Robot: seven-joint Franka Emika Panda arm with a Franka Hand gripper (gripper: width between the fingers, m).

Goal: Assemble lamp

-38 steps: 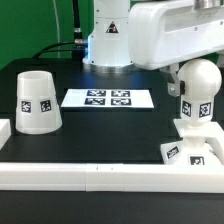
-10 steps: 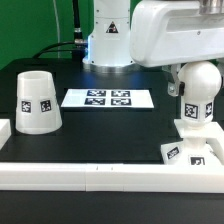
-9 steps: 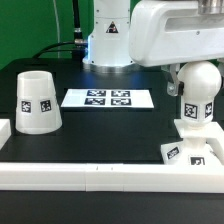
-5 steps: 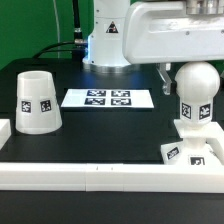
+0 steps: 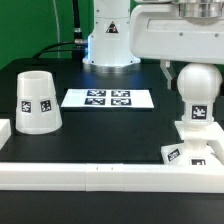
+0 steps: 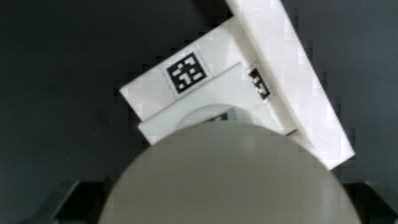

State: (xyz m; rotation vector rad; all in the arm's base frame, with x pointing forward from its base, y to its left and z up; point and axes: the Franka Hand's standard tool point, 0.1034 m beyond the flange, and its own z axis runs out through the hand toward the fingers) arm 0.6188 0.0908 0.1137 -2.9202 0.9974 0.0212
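The rounded bulb point(image 5: 197, 88) stands upright with its neck in the flat square base point(image 5: 188, 151) at the exterior view's right, by the front rail. My gripper point(image 5: 195, 74) reaches down from above, its jaws on either side of the bulb's round head, shut on it. In the wrist view the bulb point(image 6: 222, 175) fills the space between the jaws of the gripper point(image 6: 217, 205), and the base point(image 6: 199, 80) shows below it. The tapered shade point(image 5: 35, 102) stands mouth down at the exterior view's left, apart from the gripper.
The marker board point(image 5: 108, 98) lies flat mid-table. A long white border rail point(image 5: 100, 175) runs along the front, with a short piece point(image 5: 5, 128) at the left; it also shows in the wrist view point(image 6: 294, 80). The arm's pedestal point(image 5: 108, 40) stands at the back.
The gripper's hand has turned and sits slightly lower. The bulb has turned with it: its neck tag moved from facing right to facing front. The shade has not moved.
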